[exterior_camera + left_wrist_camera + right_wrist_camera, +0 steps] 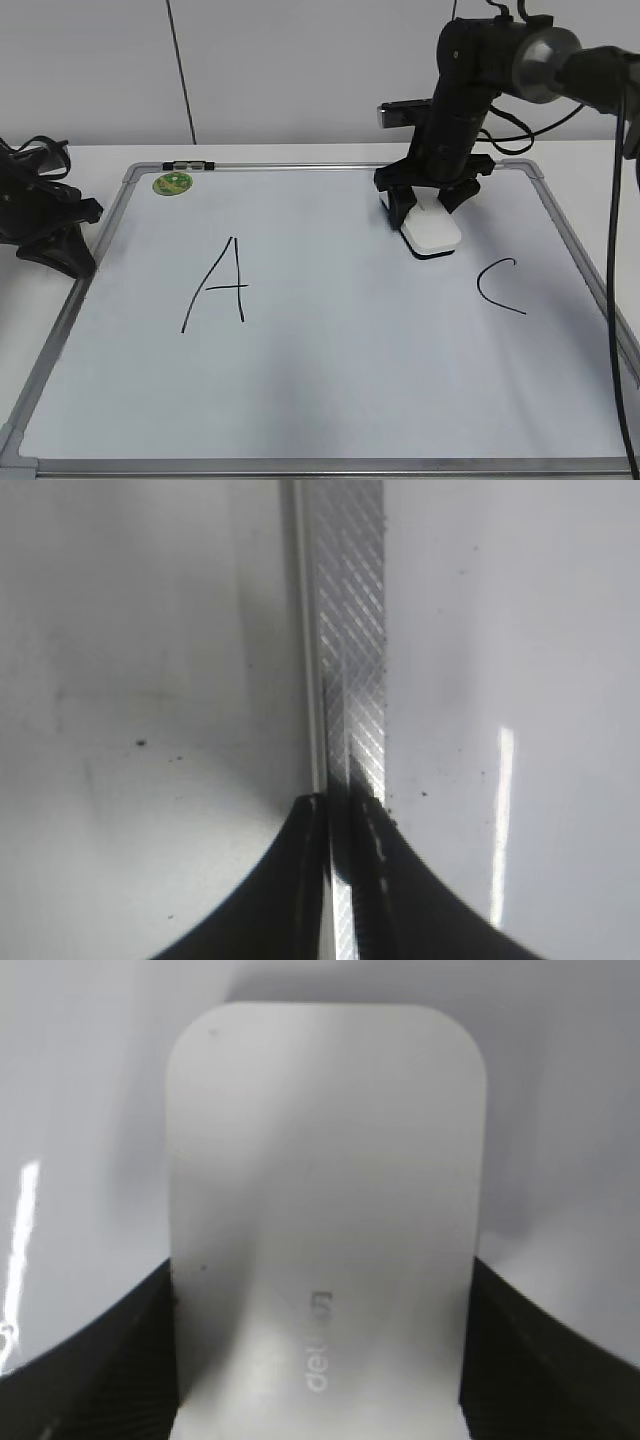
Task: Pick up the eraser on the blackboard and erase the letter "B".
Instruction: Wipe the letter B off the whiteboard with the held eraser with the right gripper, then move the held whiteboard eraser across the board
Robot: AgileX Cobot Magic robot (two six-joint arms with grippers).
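Eraser [431, 231] gripped by right claw [428, 208] near blackboard's [330, 400] top edge.

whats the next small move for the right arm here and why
Probably lift the eraser slightly and carry it to a resting spot, I'd judge. The right gripper has its fingers against both sides of the eraser, which sits on the blackboard between the A and the C. No B shows between them now, so the wiping looks done.

Blackboard [330, 400] flat on white table [80, 170]
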